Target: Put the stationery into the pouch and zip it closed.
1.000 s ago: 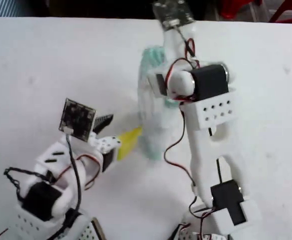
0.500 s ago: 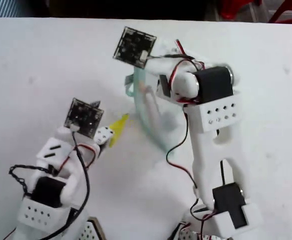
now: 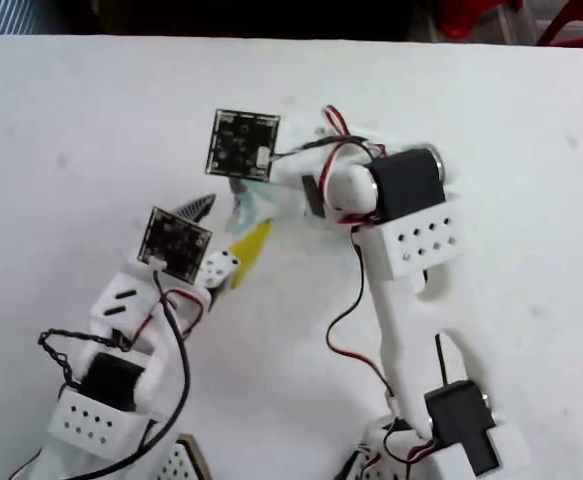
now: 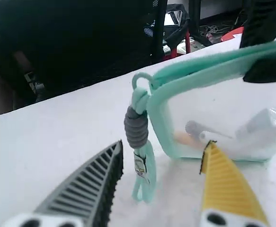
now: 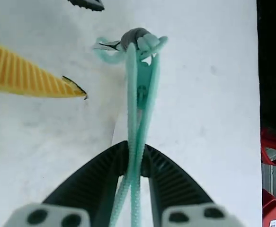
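Two arms meet over the white table (image 3: 91, 100): the right gripper (image 5: 137, 147) has swung the pouch (image 4: 213, 109), pinched by its rim, upright toward the left gripper (image 4: 164, 143), whose jaws stand wide around the zipper cord (image 4: 138, 123). Stationery (image 4: 199, 130) lies inside, so zipping seems next. The cord's tag (image 4: 139, 165) print is unreadable.

The table (image 3: 71, 120) has a flat, white top that spans the high view. Its far edge meets a dark background. A pouch (image 4: 213, 109) with mint trim and clear walls stands on edge near the middle of the top, and its lower seam appears to touch the surface. A mint cord pull (image 4: 140, 161) with a grey wrapped knot hangs from the pouch's corner loop. The lower end of the cord reaches the table. The left arm base (image 3: 91, 420) and the right arm base (image 3: 461, 440) sit at the near edge.
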`<state>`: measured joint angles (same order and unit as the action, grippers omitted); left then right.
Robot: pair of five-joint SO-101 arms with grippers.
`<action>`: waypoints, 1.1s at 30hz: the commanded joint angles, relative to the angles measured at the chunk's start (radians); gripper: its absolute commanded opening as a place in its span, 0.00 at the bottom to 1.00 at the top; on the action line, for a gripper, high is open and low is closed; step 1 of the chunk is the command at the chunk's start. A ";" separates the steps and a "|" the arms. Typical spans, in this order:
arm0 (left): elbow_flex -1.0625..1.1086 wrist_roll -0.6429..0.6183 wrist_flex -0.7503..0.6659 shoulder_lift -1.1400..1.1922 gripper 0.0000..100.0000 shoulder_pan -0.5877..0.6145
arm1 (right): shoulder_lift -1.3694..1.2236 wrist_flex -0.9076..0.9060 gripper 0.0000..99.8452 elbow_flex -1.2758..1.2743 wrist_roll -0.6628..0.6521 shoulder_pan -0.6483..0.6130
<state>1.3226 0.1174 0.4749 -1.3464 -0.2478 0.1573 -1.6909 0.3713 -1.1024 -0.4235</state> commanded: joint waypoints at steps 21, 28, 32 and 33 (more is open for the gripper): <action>-0.173 -0.008 0.146 -0.012 0.28 0.479 | 0.447 -0.030 0.02 -0.164 -0.120 -0.004; -0.213 -0.035 0.032 -0.008 0.28 0.478 | 0.492 -0.028 0.02 -0.224 -0.126 -0.048; -0.109 -0.106 -0.112 -0.008 0.28 0.348 | 0.532 -0.030 0.02 -0.226 -0.126 -0.087; -0.091 -0.106 -0.115 -0.008 0.28 0.305 | 0.538 -0.030 0.02 -0.226 -0.126 -0.091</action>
<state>1.1861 0.0468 0.4580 -1.3525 0.1910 0.6406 -1.7031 0.1350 -1.2221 -0.4833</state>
